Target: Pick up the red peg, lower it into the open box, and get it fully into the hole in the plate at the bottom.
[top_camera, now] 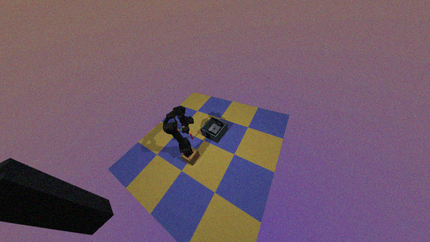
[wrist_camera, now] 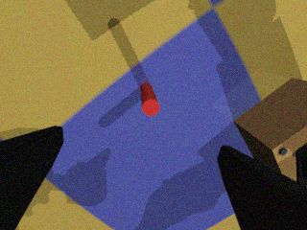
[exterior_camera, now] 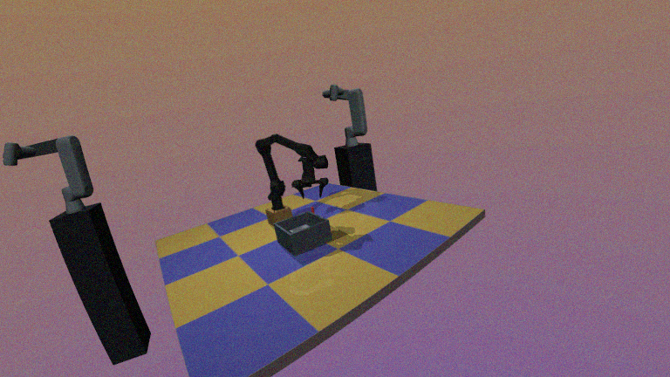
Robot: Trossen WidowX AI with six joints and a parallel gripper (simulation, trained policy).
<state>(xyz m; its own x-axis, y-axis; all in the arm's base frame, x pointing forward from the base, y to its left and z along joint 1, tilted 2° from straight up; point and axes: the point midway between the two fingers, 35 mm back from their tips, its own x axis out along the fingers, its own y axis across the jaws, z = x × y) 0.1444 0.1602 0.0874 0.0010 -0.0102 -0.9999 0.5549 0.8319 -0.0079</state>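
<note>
The red peg (top_camera: 191,136) (exterior_camera: 311,209) (wrist_camera: 150,106) stands upright on a blue square of the table, beside the box. My gripper (exterior_camera: 311,197) (wrist_camera: 143,144) is open and empty, pointing down above the peg. In the wrist view the peg's top shows between the two fingers across the picture, a little farther up than the fingertips. The open dark grey box (top_camera: 218,136) (exterior_camera: 306,240) stands near the peg. The light plate (top_camera: 211,129) (exterior_camera: 297,229) lies at its bottom, with a small dark hole near its middle in the top view.
The arm's wooden base block (top_camera: 192,159) (exterior_camera: 279,215) (wrist_camera: 273,112) is close to the peg and the box. Two grey arms on black pedestals (exterior_camera: 99,274) (exterior_camera: 355,167) stand off the checkered table (top_camera: 247,178) (exterior_camera: 336,284). The table's edges are visible.
</note>
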